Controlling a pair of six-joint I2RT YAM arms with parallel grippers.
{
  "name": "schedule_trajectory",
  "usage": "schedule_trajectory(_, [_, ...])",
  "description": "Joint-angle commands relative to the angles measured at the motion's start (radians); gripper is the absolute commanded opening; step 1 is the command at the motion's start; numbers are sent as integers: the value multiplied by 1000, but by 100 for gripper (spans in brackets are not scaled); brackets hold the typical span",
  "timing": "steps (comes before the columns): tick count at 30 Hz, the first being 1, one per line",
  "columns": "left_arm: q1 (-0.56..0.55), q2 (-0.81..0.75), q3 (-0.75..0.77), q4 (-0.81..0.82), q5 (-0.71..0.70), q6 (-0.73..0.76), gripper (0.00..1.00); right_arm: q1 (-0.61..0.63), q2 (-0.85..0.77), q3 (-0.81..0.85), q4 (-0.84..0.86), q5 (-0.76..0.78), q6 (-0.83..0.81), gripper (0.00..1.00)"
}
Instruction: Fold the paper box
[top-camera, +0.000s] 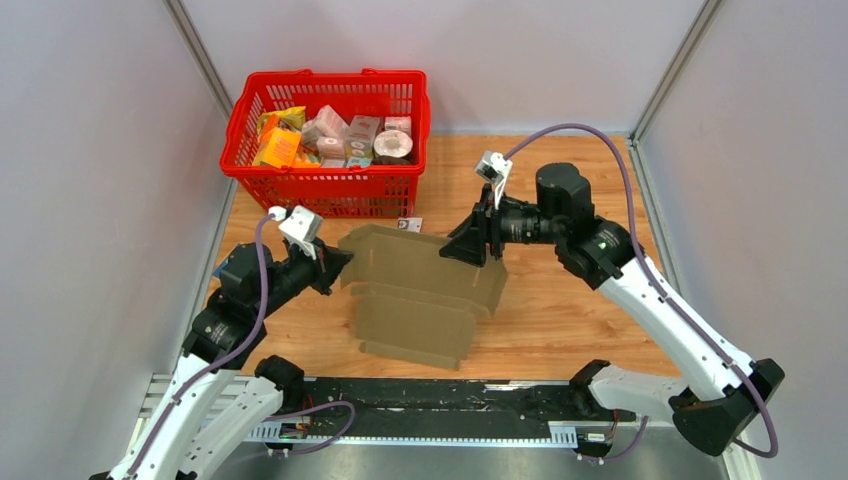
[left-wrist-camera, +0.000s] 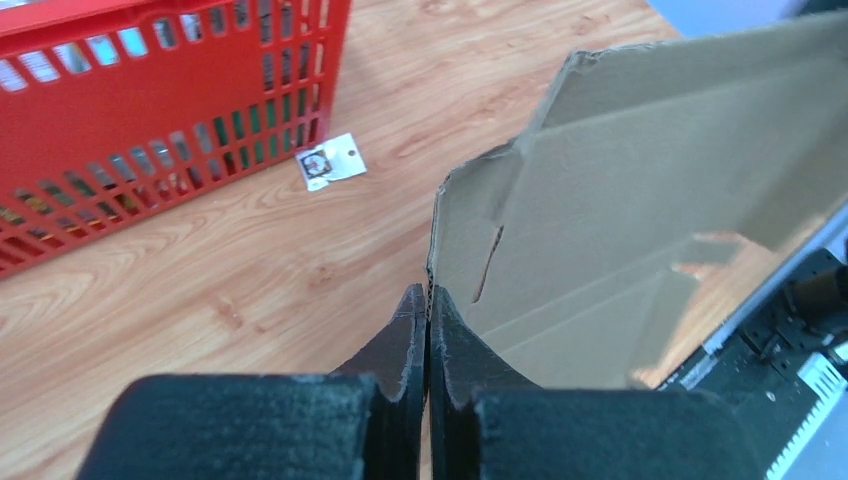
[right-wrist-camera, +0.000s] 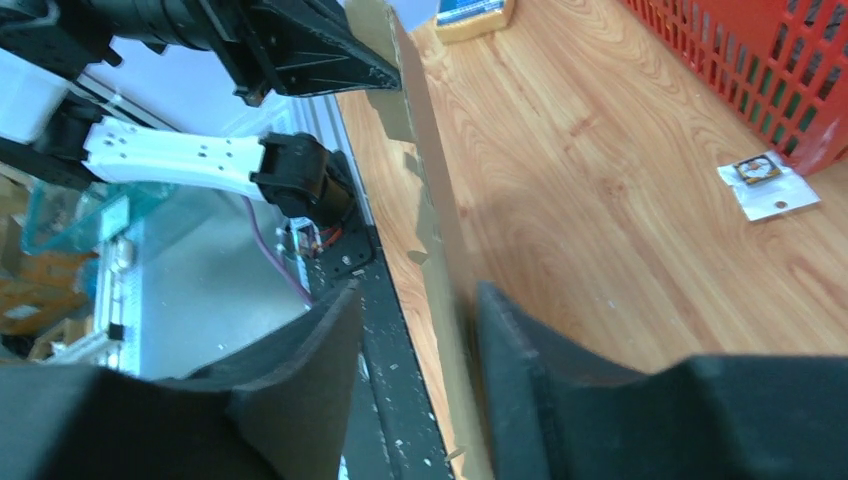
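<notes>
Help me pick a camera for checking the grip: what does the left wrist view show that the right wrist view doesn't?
Only the left wrist view: the paper box seen on its inner face, with a slit, and the left tool pinched shut on its edge, close up. Only the right wrist view: the right tool, jaws apart either side of the cardboard's edge, and a blue-and-tan packet. Both: the box, the left tool, the red basket, a white tag and the wooden table.
</notes>
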Motion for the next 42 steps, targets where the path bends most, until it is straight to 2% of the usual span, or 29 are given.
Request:
schedule_trajectory(1, [6, 8, 18, 26, 125, 49, 0, -2, 84, 158, -189, 54, -110, 57])
schedule_trajectory(4, [6, 38, 39, -2, 171, 55, 0, 12, 160, 261, -282, 84, -166, 63])
schedule_trajectory(8, [6, 61, 53, -22, 200, 69, 0, 73, 235, 338, -362, 112, -259, 63])
schedule_trajectory(14, [6, 59, 50, -23, 253, 80, 0, 98, 258, 301, -311, 90, -319, 59])
schedule_trajectory(17, [6, 56, 45, -20, 287, 89, 0, 101, 260, 290, -268, 155, -335, 60])
schedule_trajectory(21, [6, 64, 50, -31, 310, 93, 0, 101, 234, 290, -224, 225, -342, 70])
schedule_trajectory(24, [6, 65, 52, -39, 324, 101, 0, 101, 241, 338, -250, 278, -397, 71])
schedule_trajectory(28, [6, 71, 55, -42, 342, 109, 0, 99, 298, 367, -326, 148, -528, 73])
schedule_trajectory(29, [6, 73, 55, -43, 347, 110, 0, 99, 312, 376, -345, 70, -576, 73])
schedule_trajectory(35, [6, 78, 55, -45, 372, 109, 0, 99, 358, 356, -285, -59, -586, 62])
schedule_trajectory(42, [6, 65, 70, -80, 381, 126, 0, 99, 382, 340, -279, -98, -589, 35])
